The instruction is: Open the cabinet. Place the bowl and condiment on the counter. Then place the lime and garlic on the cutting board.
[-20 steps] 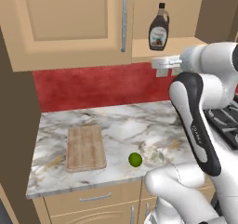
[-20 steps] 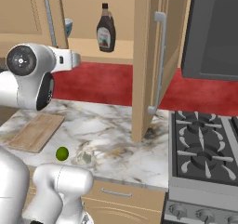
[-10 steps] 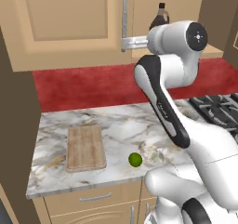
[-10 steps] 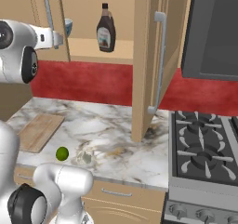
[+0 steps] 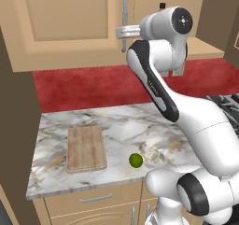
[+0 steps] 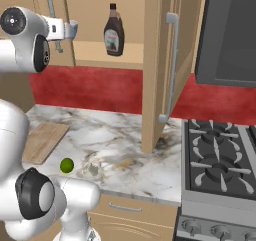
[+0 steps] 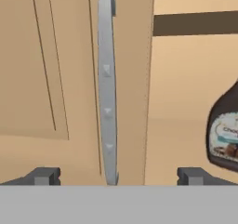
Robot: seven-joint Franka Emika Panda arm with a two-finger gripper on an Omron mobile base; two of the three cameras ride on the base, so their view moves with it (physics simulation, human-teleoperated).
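Tool [image 7: 116,176] spread wide before the cabinet's [image 7: 69,79] left door handle [image 7: 107,88]; condiment [image 7: 224,130] cut off at the edge.

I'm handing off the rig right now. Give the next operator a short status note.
Gripper: open, holding nothing, lined up on the left door's handle.
Cabinet: right door open, left door shut.
Condiment on the cabinet shelf; I cannot see the bowl.
Lime and garlic on the counter, beside the cutting board.
Left: open left door, unload shelf, then board.

Cabinet [image 7: 69,79] handle [image 7: 107,93] between spread pincer [image 7: 116,176] tips
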